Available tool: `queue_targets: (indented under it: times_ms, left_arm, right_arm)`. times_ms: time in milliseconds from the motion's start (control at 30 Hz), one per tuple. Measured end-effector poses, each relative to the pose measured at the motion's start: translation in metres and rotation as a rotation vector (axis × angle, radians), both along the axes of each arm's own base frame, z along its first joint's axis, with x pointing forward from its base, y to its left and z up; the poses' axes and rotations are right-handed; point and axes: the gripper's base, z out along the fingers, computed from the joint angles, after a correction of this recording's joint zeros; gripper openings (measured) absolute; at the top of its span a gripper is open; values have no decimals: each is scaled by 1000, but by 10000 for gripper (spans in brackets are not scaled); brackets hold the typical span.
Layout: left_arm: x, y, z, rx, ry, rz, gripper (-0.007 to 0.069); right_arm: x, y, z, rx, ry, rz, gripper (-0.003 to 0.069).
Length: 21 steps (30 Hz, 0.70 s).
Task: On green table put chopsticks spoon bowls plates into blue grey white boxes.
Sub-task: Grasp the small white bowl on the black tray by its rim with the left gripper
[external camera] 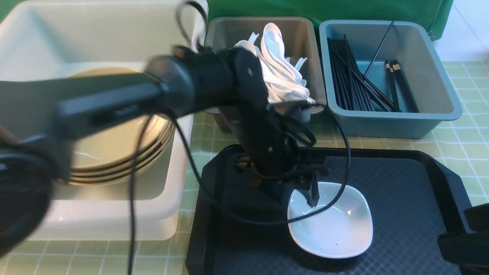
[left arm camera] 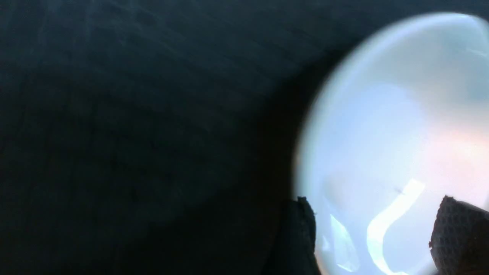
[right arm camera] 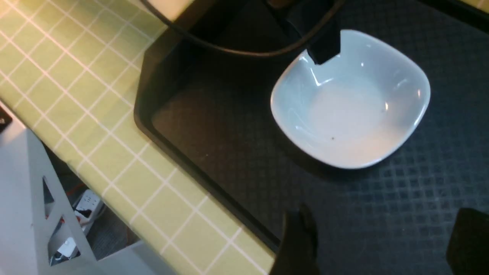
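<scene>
— Where is the white bowl (external camera: 332, 223) found?
— Upright on the black tray (external camera: 420, 183), squarish, its inside glossy.
— And the rest?
— Tan plates (external camera: 114, 152) are stacked in the white box (external camera: 114, 221). White spoons (external camera: 280, 76) are heaped in the grey box (external camera: 229, 38). Black chopsticks (external camera: 351, 84) are laid in the blue box (external camera: 431, 88).

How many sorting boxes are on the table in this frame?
3. The white box sits at the robot's left holding plates, the grey box in the middle behind the tray holding spoons, and the blue box at the right holding chopsticks. None seems hidden.
</scene>
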Motion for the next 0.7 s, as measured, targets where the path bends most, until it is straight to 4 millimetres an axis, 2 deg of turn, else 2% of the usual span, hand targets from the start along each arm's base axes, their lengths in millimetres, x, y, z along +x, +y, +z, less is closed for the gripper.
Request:
queue_targets:
  times_ms: [100, 233, 300, 333, 400, 433, 500, 600, 700]
  left_arm:
    - [3, -2, -25, 30, 39, -18, 417]
    - [5, -7, -29, -11, 41, -57, 408]
    - [5, -9, -30, -39, 44, -79, 359]
    - [5, -10, -33, -44, 49, -83, 280]
    - [5, -9, -34, -44, 49, -83, 211]
    - [6, -9, -36, -43, 52, -83, 125]
    - [9, -6, -36, -50, 55, -75, 46]
    - [12, -1, -31, -73, 71, -68, 15]
    - [14, 13, -5, -92, 29, -83, 15]
  right_arm:
    - [0, 0, 0, -1, 2, 1, 498]
    - [0, 0, 0, -1, 3, 2, 498]
    - [0, 0, 0, -2, 4, 1, 498]
    - [0, 0, 0, -1, 5, 0, 498]
    - [0, 0, 0, -1, 5, 0, 498]
    - [0, 0, 0, -1, 5, 0, 498]
    - [0, 0, 0, -11, -13, 17, 498]
    - [-1, 3, 1, -42, -80, 110, 498]
    - [-4, 13, 8, -31, -168, 250, 488]
